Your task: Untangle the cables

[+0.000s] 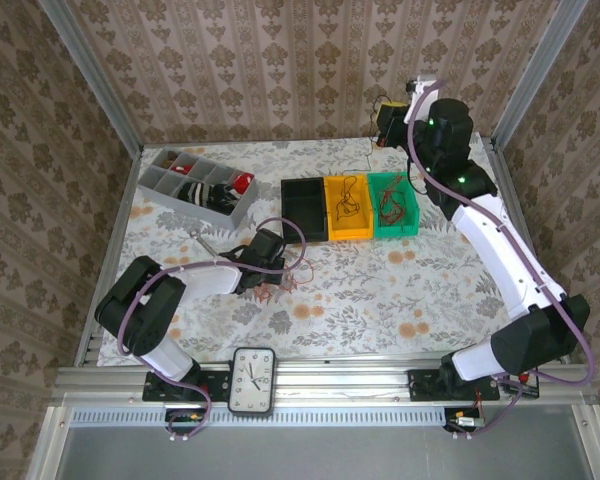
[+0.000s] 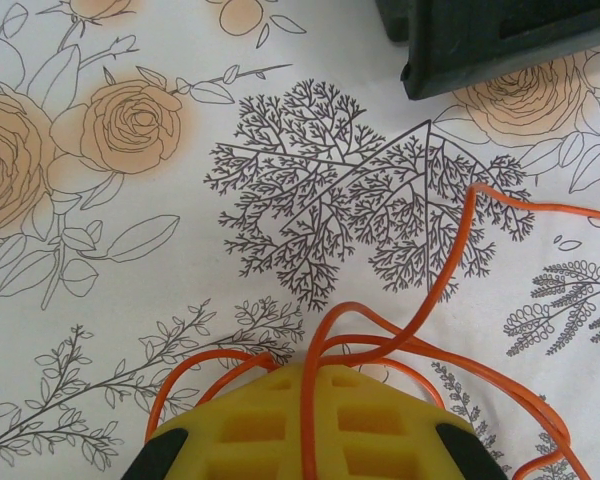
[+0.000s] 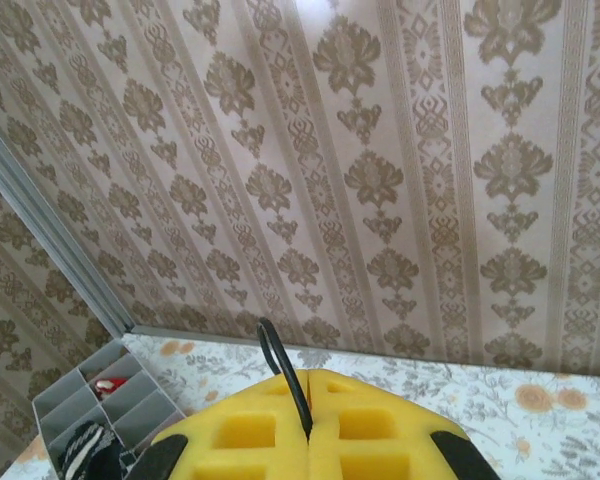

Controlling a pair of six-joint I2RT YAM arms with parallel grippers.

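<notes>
Left fingers [image 2: 240, 425] pinch the orange cable [image 2: 448, 272] between them, while right fingers [image 3: 245, 432] pinch a dark cable [image 3: 282, 372].

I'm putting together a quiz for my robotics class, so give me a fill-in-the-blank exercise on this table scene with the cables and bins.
1. The left gripper is shut on a cable coloured ___.
2. The bin between the black bin and the green bin is ___.
3. At the table's near edge, between the arm bases, lies a ___.

Missing words: orange, yellow, clock.
</notes>
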